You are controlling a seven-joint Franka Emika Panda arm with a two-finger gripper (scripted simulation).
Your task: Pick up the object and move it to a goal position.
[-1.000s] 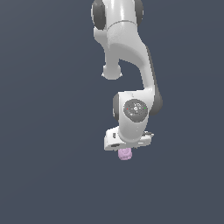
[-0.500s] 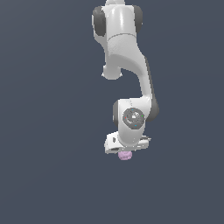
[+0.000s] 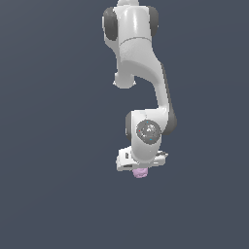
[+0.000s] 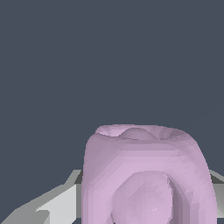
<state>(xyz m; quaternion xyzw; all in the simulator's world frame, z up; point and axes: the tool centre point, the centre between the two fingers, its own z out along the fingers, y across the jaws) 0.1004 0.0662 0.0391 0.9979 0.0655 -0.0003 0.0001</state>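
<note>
white arm hangs down against a plain grey-blue backdrop in the exterior view. the gripper points downward at the arm's lower end. the object, pale pink-lilac and lumpy, sits directly under the gripper body, touching it, still resting on the floor. the wrist view shows the object filling the foreground, a rounded knob at its front, grey fingers flanking it. gripper is closed around the object.
</note>
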